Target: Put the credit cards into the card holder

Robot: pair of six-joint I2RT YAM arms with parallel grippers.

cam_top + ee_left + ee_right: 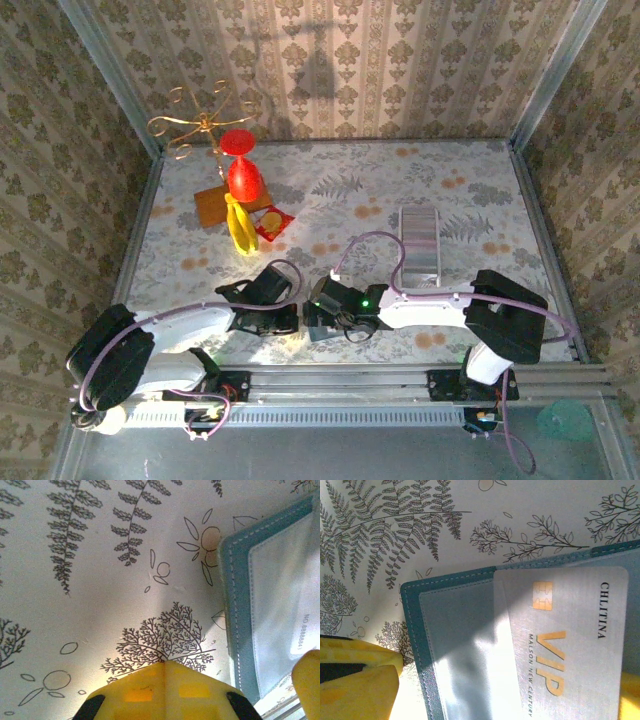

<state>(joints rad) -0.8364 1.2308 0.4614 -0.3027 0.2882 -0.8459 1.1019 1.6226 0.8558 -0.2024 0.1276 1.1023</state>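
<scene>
Here, silver card (pixel 570 645) on card holder (pixel 414 630) (teal).

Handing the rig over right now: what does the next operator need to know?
Left hand: shut, fingertips together, beside the card holder, nothing between them.
Right hand: over the open card holder; unclear whether it grips the card.
Silver VIP card: askew across the holder's clear pocket, overlapping the teal border.
Done: card is at the holder.
Left: seat it fully in the pocket.
</scene>
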